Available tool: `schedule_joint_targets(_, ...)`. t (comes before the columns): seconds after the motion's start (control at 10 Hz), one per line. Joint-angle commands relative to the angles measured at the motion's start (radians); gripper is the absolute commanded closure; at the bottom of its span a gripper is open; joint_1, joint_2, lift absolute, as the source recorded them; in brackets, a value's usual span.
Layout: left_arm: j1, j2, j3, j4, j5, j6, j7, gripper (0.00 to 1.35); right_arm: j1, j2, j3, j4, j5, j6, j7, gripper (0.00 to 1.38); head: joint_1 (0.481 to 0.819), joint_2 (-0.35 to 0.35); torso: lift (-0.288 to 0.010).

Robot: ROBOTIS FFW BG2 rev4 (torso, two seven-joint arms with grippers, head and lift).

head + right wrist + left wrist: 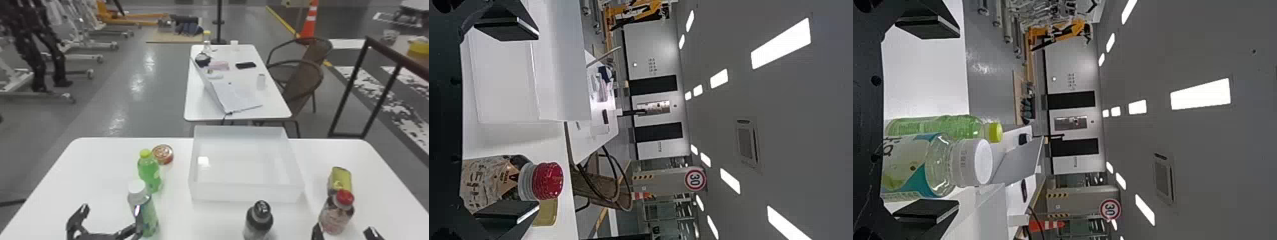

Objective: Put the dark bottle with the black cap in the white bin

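- The dark bottle with the black cap (258, 220) is standing upright on the table (95, 178), outside the white bin (245, 193), just off its near wall.
- So, as I see it, 0 of the job's 2 main parts are done: the grasp is left, and so is the drop into the bin.
- The left gripper (110, 210), nearer the robot than the bin and off to its left, has its 2 fingers spread, gripping nothing.
- The right gripper (344, 230), on the bin's near right side, is open too, and holds nothing.
- Left of the bin are the white-capped bottle (143, 210), the green bottle (149, 172) and a round red tin (162, 154).
- Right of it are the red-capped bottle (336, 212) and a yellow can (340, 182).
- I'd guess the right arm suits this better, though it could knock the red-capped bottle swinging in.
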Motion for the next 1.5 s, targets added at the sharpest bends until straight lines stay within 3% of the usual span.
schedule_joint_targets(0.0,0.0,-0.004,0.0,0.0,-0.001,0.002,-0.001,0.1,-0.002,-0.003,0.0,0.0,-0.001,0.002,0.001,0.1,0.549,0.0,-0.1)
schedule_joint_targets(0.7,-0.003,-0.004,0.001,0.003,0.003,0.0,0.0,0.1,-0.012,-0.016,0.005,0.012,-0.015,0.006,0.024,0.1,0.549,0.0,-0.1)
schedule_joint_targets(1.4,-0.017,-0.004,0.001,0.018,-0.001,-0.023,0.0,0.1,-0.155,-0.122,-0.004,0.022,-0.034,0.284,0.374,0.1,0.549,0.0,-0.1)
